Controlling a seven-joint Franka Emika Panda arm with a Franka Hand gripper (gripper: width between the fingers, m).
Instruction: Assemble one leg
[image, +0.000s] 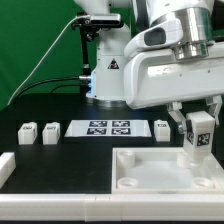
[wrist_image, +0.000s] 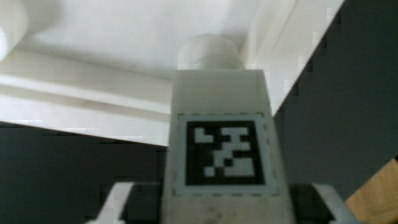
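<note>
Firmly, fingers (wrist_image: 128, 203) clamp the leg (wrist_image: 222, 120) — over the tray (image: 150, 166).

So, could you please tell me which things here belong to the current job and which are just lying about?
In the job: the leg, held in the pincer; the white tray below it.
Lying about: three loose legs; the marker board.

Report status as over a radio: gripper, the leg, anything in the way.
Gripper shut on small white plastic rectangular leg, upright. Leg over large white square tray, near corner; seating unclear. Nothing blocking in view.
</note>
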